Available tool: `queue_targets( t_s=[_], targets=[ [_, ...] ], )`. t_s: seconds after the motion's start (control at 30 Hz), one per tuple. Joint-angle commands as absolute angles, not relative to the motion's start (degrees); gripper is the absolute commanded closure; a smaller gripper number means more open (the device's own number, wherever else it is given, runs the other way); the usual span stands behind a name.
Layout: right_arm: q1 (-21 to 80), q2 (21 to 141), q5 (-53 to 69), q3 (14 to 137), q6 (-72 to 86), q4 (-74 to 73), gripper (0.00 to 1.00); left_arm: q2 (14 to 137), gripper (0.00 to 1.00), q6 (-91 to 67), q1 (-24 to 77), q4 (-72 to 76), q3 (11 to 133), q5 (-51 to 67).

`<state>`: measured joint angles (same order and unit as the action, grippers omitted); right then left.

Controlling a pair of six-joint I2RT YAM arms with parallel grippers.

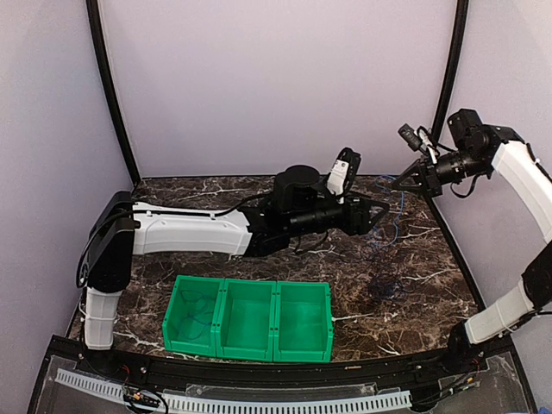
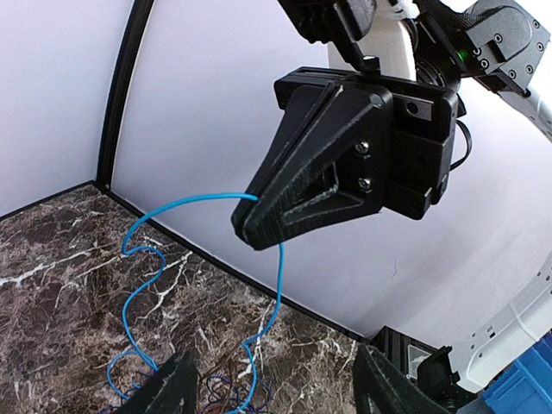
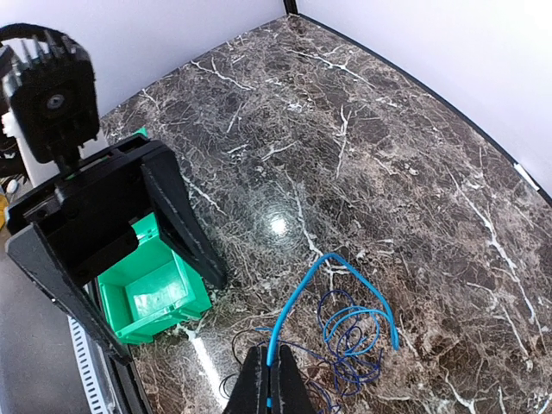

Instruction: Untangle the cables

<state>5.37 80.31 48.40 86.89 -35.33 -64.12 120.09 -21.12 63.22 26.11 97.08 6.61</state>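
Dark marble bench with white veins, closed in by pale walls on three sides. Nearest to the arm bases, three green bins joined in one row, standing close to the front edge. Beyond them and to the right, a loose heap of dark cables lying on the stone, thin and with many loops. Out of this heap, the blue cable going up in curves. Over the middle of the bench, the left claw reaching toward the right side, fingers spread wide, holding nothing. Farther back and higher, near the right rear corner, the right claw pressed shut on the blue cable, pinched at the very tips, one part arching out sideways, the other hanging down to the heap. Both claws facing each other, near but apart.
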Motion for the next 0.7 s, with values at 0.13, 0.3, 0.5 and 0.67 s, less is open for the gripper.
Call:
queue_targets(
  t_s=[0.13,0.3,0.5,0.67],
  targets=[
    [6.0,76.5,54.2,86.0,-38.8,-66.1,1.0,121.4,0.27,-44.2,60.3,46.1,95.5,14.6],
    [6.0,74.4,54.5,83.0,-39.2,-64.4,1.0,123.3,0.25,-60.6,58.6,51.6,97.0,16.0],
    [6.4,73.6,55.6,80.8,-38.2,-62.1,1.0,127.0,0.27,-70.6,58.6,43.1,104.6,18.2],
    [6.9,73.0,55.3,78.6,-36.3,-59.0,1.0,129.6,0.3,-75.4,58.7,44.7,107.3,20.8]
  ],
)
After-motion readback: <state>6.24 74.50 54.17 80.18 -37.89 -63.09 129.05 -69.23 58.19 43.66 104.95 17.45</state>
